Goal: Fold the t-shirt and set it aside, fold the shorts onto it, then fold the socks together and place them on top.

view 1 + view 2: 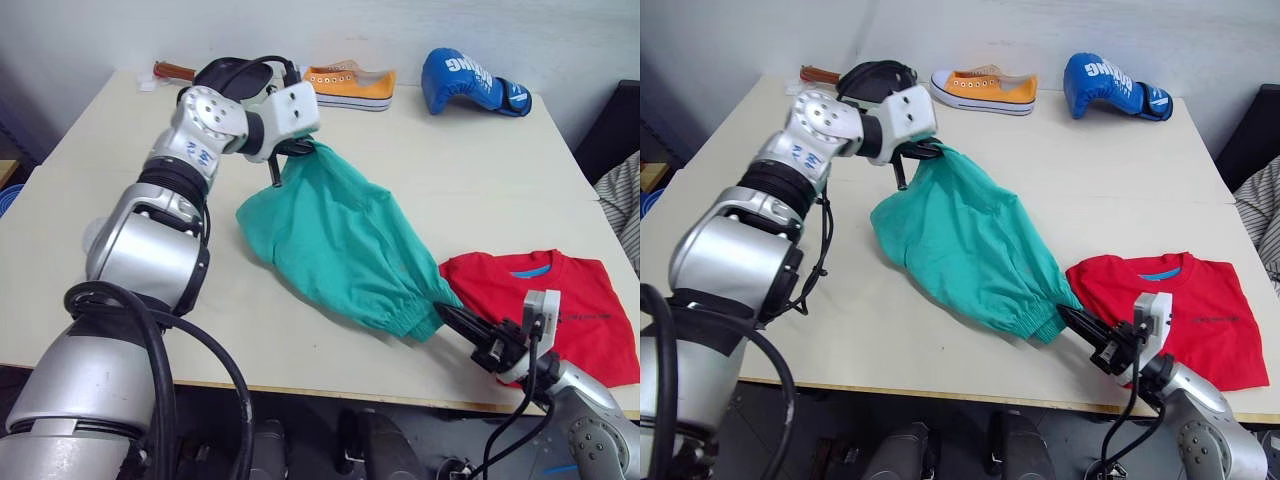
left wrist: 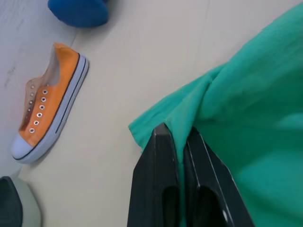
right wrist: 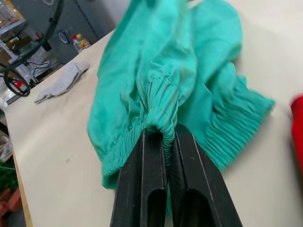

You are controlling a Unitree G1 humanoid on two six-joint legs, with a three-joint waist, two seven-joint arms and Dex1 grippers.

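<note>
Both grippers, left (image 1: pixel 283 160) & right (image 1: pixel 452 318), are pinching soft teal-green cloth shorts (image 1: pixel 335 240) at opposite ends; limp fabric probably sagging w/o edge grips.

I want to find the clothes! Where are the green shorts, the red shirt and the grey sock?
shorts (image 1: pixel 340 240), left eye view, middle of the cloth
t-shirt (image 1: pixel 580 300), left eye view, chest
sock (image 3: pixel 61 81), right wrist view, its middle
</note>
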